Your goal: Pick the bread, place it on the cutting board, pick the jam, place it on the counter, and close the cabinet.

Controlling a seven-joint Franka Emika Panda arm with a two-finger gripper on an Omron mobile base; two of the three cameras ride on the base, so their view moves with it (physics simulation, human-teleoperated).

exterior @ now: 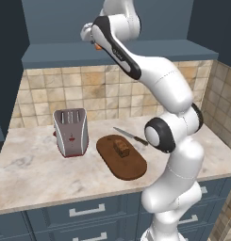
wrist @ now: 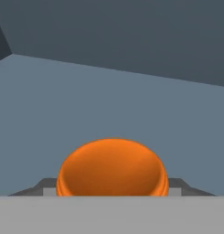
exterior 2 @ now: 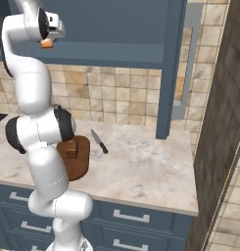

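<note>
Hand view: the jam (wrist: pixel 112 168) sits dead centre at the 6 o'clock edge, its orange lid squarely between the 2 dark tips of the gripper (wrist: pixel 112 189), which flank it at 9 and 3 o'clock. The jaws appear closed on the jar, though the tips are mostly cropped and actual contact cannot be confirmed. Beyond the jar lies the blue-grey shelf (wrist: pixel 109 105) of the cabinet (exterior 2: pixel 141 29).

Left base view: the arm reaches up to the shelf level, with a sliver of orange jar showing at the hand. The desk (exterior: pixel 37 164) lies well below, toward 6 o'clock from the jar.

The bread (exterior: pixel 121 148) already rests on the cutting board (exterior: pixel 131 167), beside the toaster (exterior: pixel 70 132) and a knife (exterior: pixel 130 136). The coming move therefore turns on 1 relation: the jar must come out toward the robot, clear of the shelf edge, then descend to bare desk. The cabinet door (exterior 2: pixel 170 68) stands open at 3 o'clock of the arm in the right base view.
</note>
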